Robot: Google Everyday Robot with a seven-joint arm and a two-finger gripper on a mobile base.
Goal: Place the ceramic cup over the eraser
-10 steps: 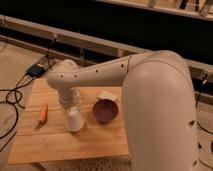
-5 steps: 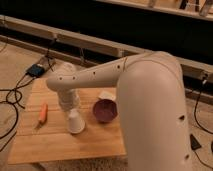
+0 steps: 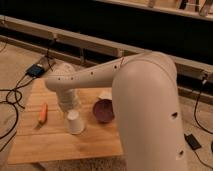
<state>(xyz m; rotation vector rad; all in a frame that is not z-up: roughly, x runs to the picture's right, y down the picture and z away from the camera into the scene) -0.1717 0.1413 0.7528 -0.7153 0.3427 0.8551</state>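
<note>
The white ceramic cup point(image 3: 75, 122) stands upside down, wide mouth down, on the wooden table point(image 3: 45, 142) near its middle. My gripper point(image 3: 71, 108) is right above the cup, at the end of the ribbed white wrist. I cannot tell whether it touches the cup. The eraser is not in view; it may be hidden under the cup or behind the arm.
A dark maroon bowl point(image 3: 103, 110) sits just right of the cup. A small white object point(image 3: 105, 94) lies behind the bowl. An orange stick point(image 3: 43, 113) lies to the left. Cables point(image 3: 12, 97) and a blue box point(image 3: 36, 70) lie on the floor at the left.
</note>
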